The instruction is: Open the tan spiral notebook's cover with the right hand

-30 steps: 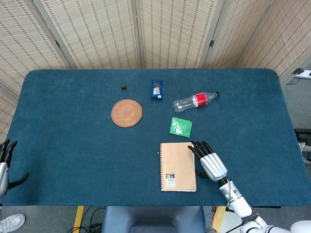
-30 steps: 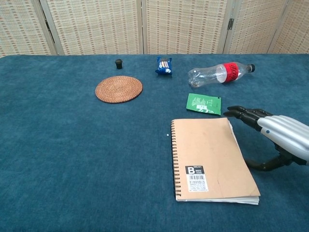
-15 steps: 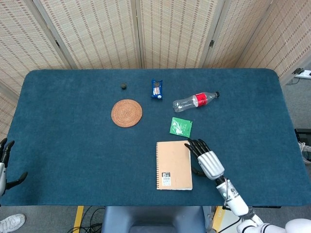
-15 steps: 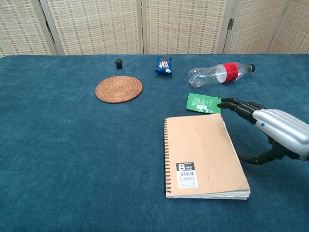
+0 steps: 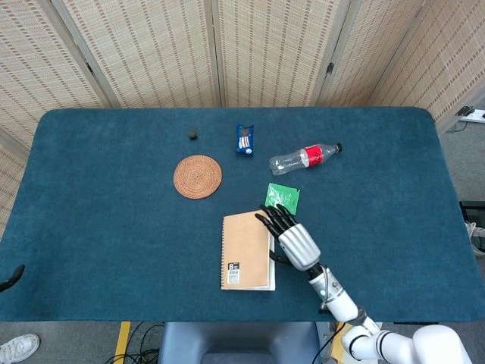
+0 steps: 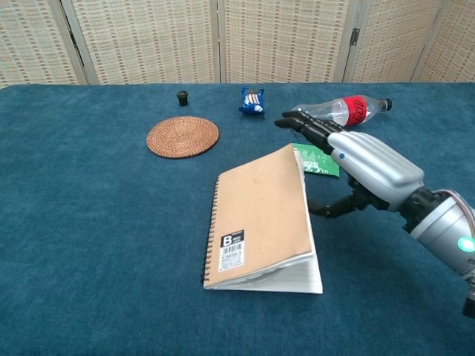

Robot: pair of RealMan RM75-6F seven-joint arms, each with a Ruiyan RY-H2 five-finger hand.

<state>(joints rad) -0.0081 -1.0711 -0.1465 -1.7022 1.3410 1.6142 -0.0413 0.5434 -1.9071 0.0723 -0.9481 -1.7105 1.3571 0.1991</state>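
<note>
Behind the blue-clothed table (image 5: 98, 227), woven folding screens (image 5: 159, 53) panel to panel, grey floor (image 5: 470, 167) off to the side.

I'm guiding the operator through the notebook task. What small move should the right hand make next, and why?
Probably keep sweeping the right hand leftward toward the spiral. The tan notebook has its cover's free edge raised off the white pages, against the fingers, but it is only partly open, so it would likely fall shut if released.

I see bare tabletop (image 5: 114, 227) left of the notebook (image 5: 244, 250); the green packet (image 5: 283, 196) crowds its far right corner.
</note>
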